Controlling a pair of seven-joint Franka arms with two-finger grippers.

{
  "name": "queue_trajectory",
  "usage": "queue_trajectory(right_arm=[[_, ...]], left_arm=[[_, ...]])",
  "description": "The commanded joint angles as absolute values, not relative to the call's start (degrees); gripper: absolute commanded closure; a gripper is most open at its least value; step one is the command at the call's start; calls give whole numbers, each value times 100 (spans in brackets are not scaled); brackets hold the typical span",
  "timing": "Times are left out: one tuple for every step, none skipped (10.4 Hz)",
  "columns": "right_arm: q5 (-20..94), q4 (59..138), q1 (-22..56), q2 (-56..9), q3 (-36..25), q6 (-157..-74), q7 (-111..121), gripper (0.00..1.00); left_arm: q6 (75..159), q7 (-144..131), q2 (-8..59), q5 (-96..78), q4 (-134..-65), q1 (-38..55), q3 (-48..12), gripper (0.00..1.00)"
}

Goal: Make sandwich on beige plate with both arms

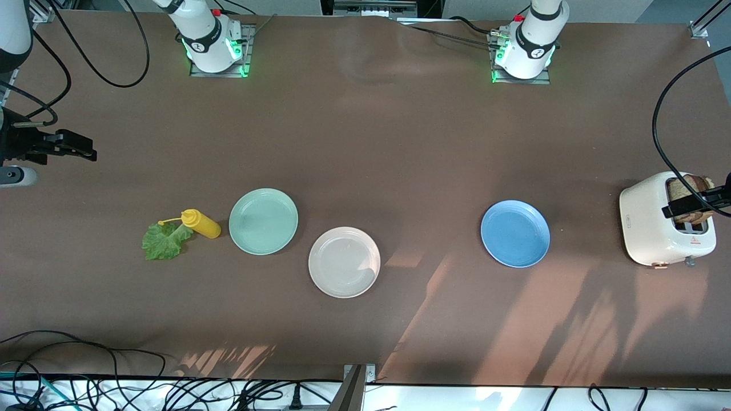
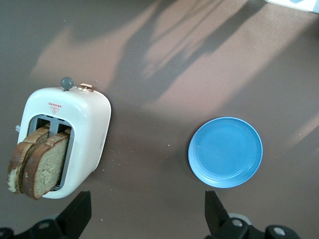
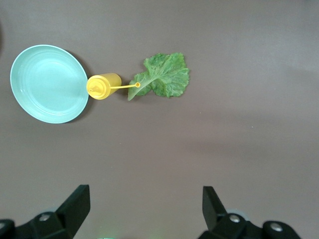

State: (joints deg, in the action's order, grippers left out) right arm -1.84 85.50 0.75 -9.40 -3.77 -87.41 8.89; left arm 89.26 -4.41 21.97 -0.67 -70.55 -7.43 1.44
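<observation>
**Two arms poised before the first pick**

The beige plate (image 1: pixel 344 262) lies empty near the middle of the tabletop, between the green plate (image 1: pixel 263 221) and the blue plate (image 1: pixel 515 233). Two bread slices (image 2: pixel 39 162) stand in the toaster (image 1: pixel 665 220) at the left arm's end; the lettuce (image 1: pixel 165 240) lies at the right arm's end, its stem just under the nozzle of the yellow bottle (image 1: pixel 200 223). The left gripper (image 2: pixel 148 215) hangs over the toaster, jaws wide apart and empty. The right gripper (image 3: pixel 146 211) waits at the right arm's edge of the tabletop, also wide open and empty. For a clean first pick, the left gripper should probably straddle one slice only and lift straight up, clear of the slot.
</observation>
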Motion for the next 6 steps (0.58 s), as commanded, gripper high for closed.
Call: queue_trajectory(right_arm=[[-255,8446,35,-967,-351,-8604,800,0],[-255,8429,35,-967,-352,-8604,817,0],[-255,8429,35,-967,-352,-8604,817,0],[-246,8429,35,-975,-352,-8604,826,0],[-246,8429,26,-976,-352,-8604,826,0],[-246,8429,26,-976,-352,-8604,835,0]], left_arm=[[8903,-501,1953,-307,-7136,-895,-190,0],[8903,-623,1951,-238,-7163,-1070,-620,0],[8903,-685,1934,-211,-7233,-1377,-1094,0],[8903,-694,1934,-194,-7251,-1415,-1238,0],[8903,-694,1934,-185,-7312,-1363,-1231,1],[8903,-651,1890,-28,-7382,-1336,-1239,2]])
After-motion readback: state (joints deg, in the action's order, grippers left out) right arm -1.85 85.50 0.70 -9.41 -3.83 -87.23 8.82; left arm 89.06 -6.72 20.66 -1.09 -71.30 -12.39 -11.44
